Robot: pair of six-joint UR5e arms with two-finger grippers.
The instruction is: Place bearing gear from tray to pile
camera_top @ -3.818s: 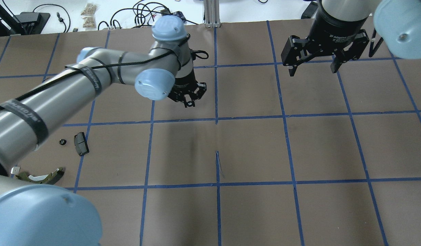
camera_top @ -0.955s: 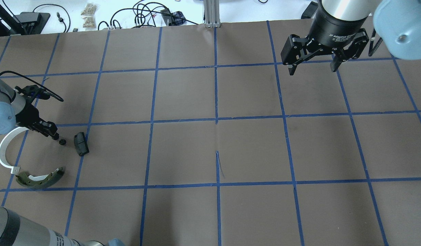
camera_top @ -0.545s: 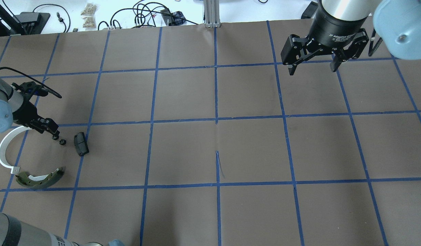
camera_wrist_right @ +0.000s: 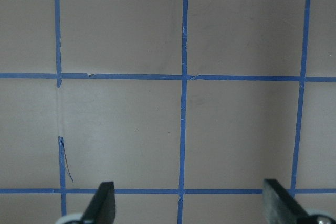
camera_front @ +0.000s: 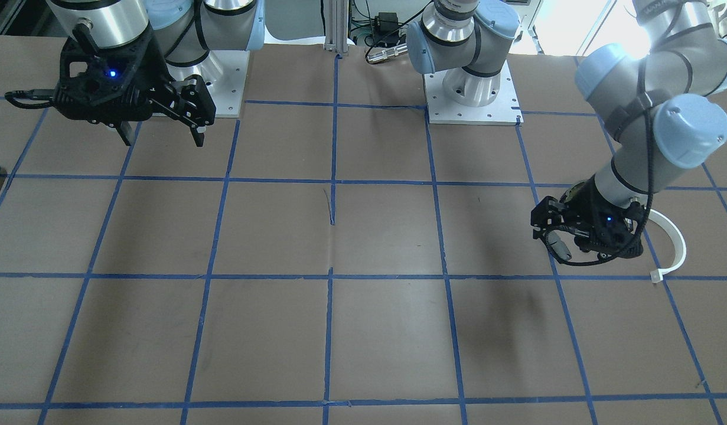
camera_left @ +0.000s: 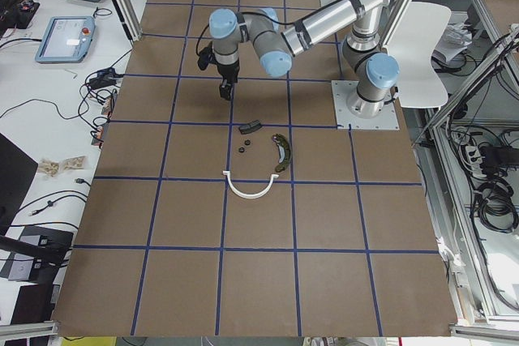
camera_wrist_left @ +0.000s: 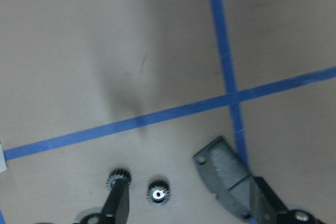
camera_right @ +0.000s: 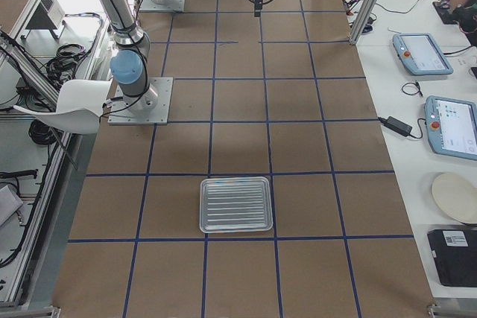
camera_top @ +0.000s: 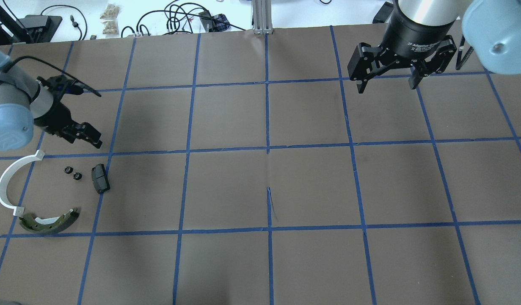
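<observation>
Bench (camera_top: pixel 311 186): tray (camera_right: pixel 235 205) well apart from pile (camera_top: pixel 61 221).
Left hand (camera_top: pixel 87 136) and right hand (camera_top: pixel 387 87) gape wide, holding nothing. Two bearing gears (camera_top: pixel 77 176) lie in the pile, at the left hand's 7 o'clock. Risk I see: a low sweep clips one and it rolls off.

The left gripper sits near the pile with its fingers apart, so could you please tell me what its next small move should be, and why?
Probably lift the left gripper straight up and clear of the pile. It is open and empty, two small black toothed gears lie free on the brown paper beside the black oblong pad, and the ribbed silvery metal tray looks empty.
</observation>
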